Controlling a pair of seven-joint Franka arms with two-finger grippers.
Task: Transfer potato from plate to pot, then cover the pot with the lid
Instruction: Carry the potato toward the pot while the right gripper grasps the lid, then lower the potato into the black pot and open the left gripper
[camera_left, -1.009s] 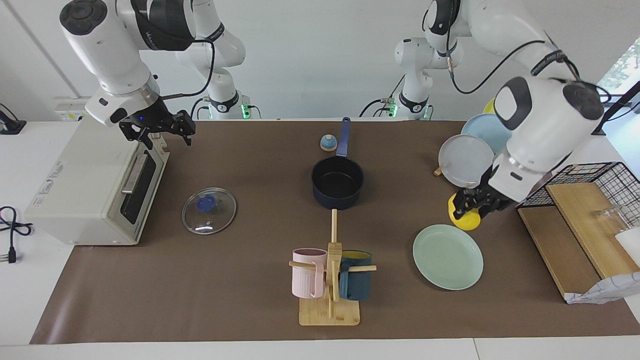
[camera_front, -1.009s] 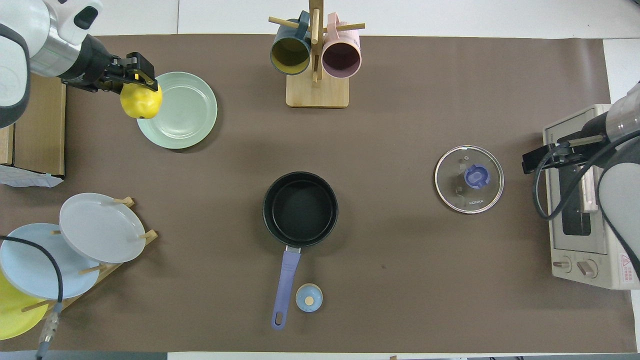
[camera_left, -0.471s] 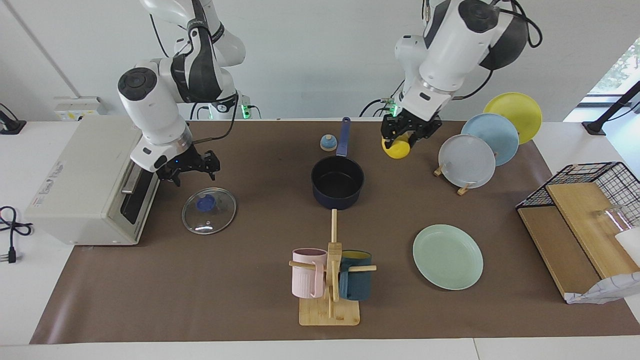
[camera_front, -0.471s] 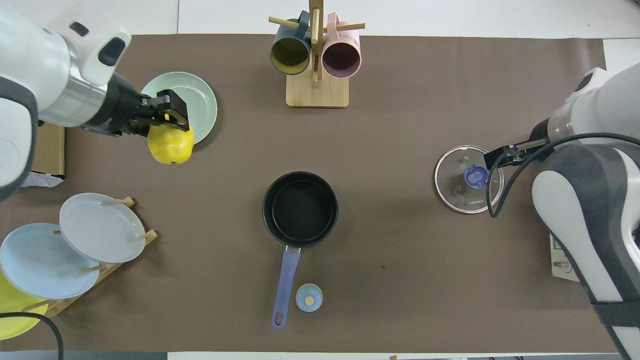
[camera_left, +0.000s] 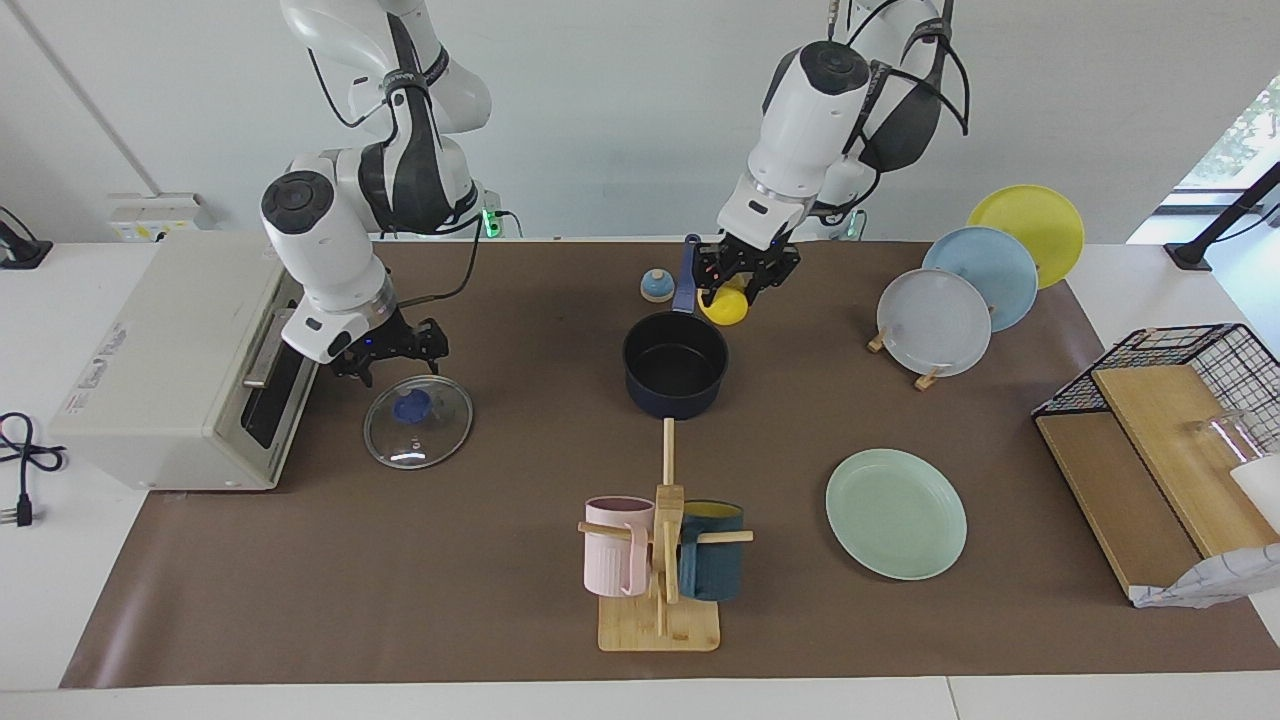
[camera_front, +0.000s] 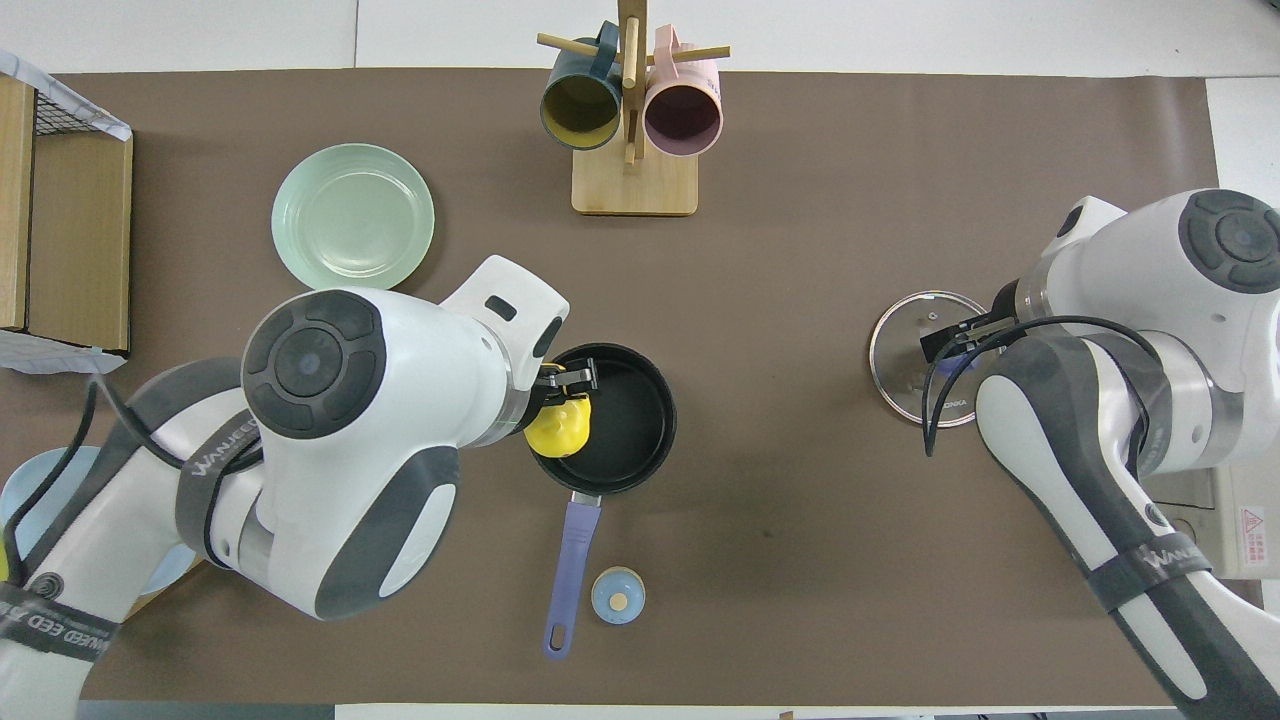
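My left gripper (camera_left: 737, 290) is shut on the yellow potato (camera_left: 725, 306) and holds it in the air over the rim of the dark blue pot (camera_left: 675, 365), at the pot's left side in the overhead view. In the overhead view the potato (camera_front: 560, 428) hangs from this gripper (camera_front: 563, 395) over the pot's black inside (camera_front: 625, 410). The mint-green plate (camera_left: 895, 513) is bare, toward the left arm's end. The glass lid (camera_left: 418, 420) lies flat beside the toaster oven. My right gripper (camera_left: 392, 352) is open above the lid, near its knob.
A mug rack (camera_left: 660, 560) with a pink and a dark blue mug stands farther from the robots than the pot. A small blue-topped dome (camera_left: 657, 286) sits beside the pot's handle. A toaster oven (camera_left: 180, 370), a plate rack (camera_left: 935, 320) and a wire basket (camera_left: 1180, 400) line the table's ends.
My left gripper has carried the potato from beside the green plate to over the pot. My right gripper has come down from the oven to over the lid.
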